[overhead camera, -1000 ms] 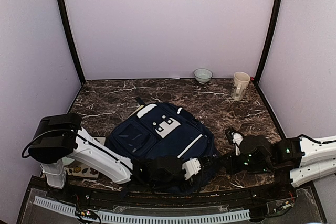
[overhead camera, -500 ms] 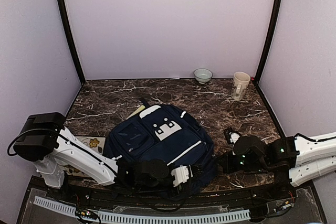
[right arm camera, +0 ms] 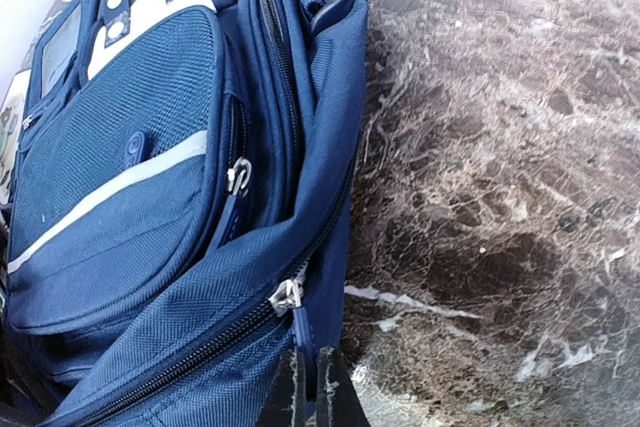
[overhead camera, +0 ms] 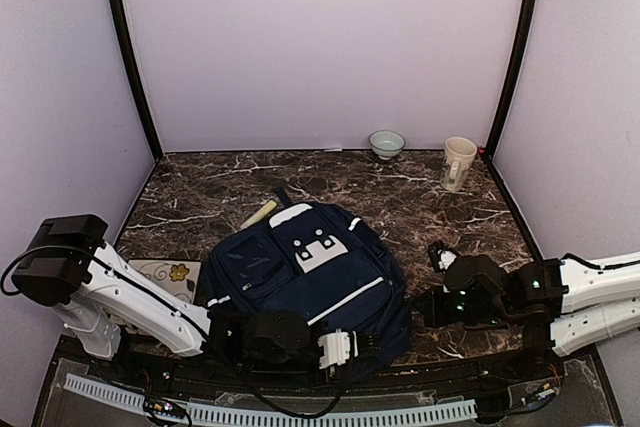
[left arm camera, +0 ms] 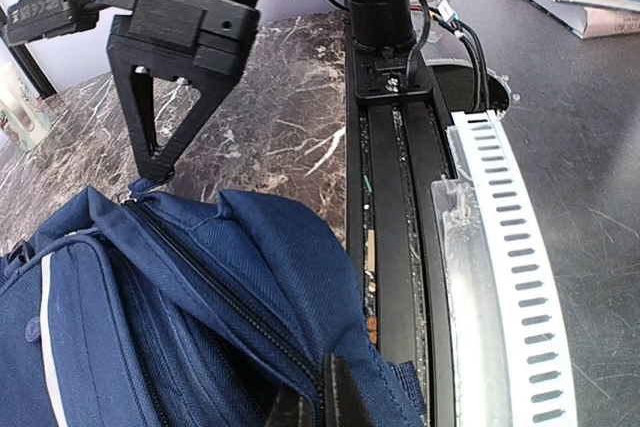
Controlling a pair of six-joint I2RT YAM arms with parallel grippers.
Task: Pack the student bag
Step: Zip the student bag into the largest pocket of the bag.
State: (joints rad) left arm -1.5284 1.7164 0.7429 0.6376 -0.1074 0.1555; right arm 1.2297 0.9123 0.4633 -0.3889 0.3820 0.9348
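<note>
Dragging large navy-blue white-striped fabric student bag (overhead camera: 300,267) nearer front edge of dark marble table (overhead camera: 420,197); left jaws shut pinching its fabric, right jaws shut gripping blue zipper pull (right arm camera: 300,332); probably tensioning for unzipping.

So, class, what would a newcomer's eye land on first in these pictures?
The big navy student bag lying flat at the table's near middle, white stripes and patch up. Both arms reach low to its near end, the left gripper and right gripper each shut on it by a zip. Far back stand a small bowl and a pale mug.
</note>
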